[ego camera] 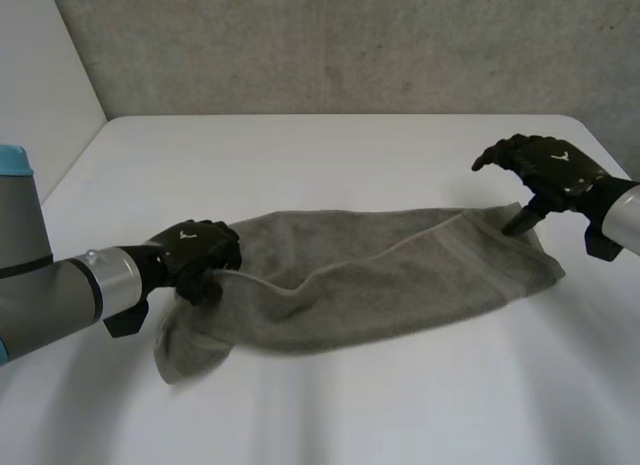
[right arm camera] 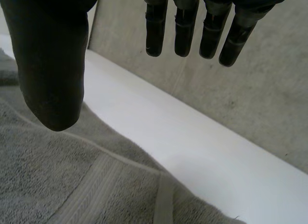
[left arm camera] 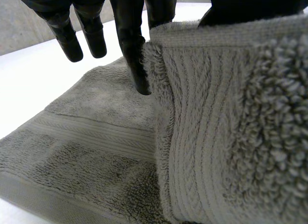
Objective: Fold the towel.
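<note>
Now | left robot hand [ego camera: 200,253] clamps towel [ego camera: 380,275] edge | right robot hand [ego camera: 550,170] splayed over opposite end

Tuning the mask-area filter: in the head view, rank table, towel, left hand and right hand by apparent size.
1. table
2. towel
3. left hand and right hand: these look about alike. The left hand sits nearer the camera and is curled on the towel's end, so they are not ranked.

The head camera looks down from behind the arms, far enough to see most of the table [ego camera: 330,155]. Each wrist camera looks from very near at one towel [ego camera: 380,275] end, at 9 and 3 o'clock. All views share the towel.
</note>
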